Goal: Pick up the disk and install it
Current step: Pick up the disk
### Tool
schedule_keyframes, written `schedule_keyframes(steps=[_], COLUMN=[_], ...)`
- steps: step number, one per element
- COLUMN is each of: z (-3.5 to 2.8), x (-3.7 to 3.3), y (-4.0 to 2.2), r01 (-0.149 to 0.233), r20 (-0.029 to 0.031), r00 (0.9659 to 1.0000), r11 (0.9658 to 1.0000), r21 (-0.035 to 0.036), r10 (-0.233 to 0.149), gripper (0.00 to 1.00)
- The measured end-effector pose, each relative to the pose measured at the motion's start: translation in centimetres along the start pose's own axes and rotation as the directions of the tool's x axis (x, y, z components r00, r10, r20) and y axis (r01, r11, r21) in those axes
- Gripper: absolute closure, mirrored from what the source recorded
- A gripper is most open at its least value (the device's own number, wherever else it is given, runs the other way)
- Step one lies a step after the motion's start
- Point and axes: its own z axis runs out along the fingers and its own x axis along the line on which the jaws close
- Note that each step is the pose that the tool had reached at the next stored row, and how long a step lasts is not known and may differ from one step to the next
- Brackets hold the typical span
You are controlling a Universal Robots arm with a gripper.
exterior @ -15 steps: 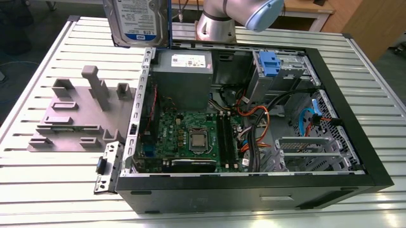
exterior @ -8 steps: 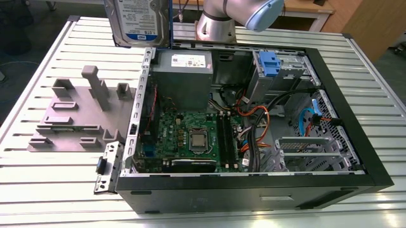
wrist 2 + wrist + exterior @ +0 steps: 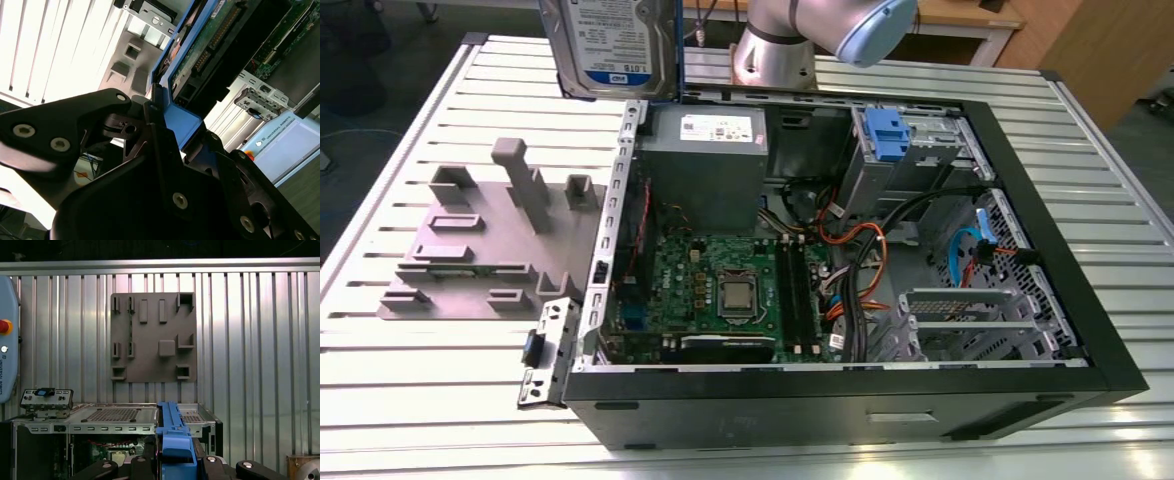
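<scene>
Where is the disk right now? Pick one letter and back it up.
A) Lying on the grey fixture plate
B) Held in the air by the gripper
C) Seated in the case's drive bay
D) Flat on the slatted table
B: in the exterior view the disk is raised clear of the grey fixture plate and the computer case. In the first wrist view the gripper clamps its blue carrier frame.

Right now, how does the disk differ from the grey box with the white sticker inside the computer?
The disk is held off the table, clamped in the gripper; the grey box sits mounted inside the computer. The disk is a flat slab with a blue frame on its edge; the grey box is bulky and plain. The disk's label is white and blue; the grey box's sticker is white. Both look metal-grey and carry a label.
</scene>
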Motion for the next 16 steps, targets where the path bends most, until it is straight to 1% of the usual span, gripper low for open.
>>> schedule_keyframes(steps=[7,13,14,16], z=[-0.01,0.00,0.00,0.00], x=[0.05,0.85,0.97,1.10], y=[-0.12,-0.18,-0.23,-0.50], r01=[0.000,0.000,0.000,0.000], r20=[0.0000,0.0001,0.0000,0.0000], r00=[1.0000,1.0000,1.0000,1.0000], r11=[1.0000,1.0000,1.0000,1.0000], r21=[-0.0001,0.0000,-0.0001,0.0000], r10=[0.000,0.000,0.000,0.000], gripper=[0.64,0.64,0.64,0.64])
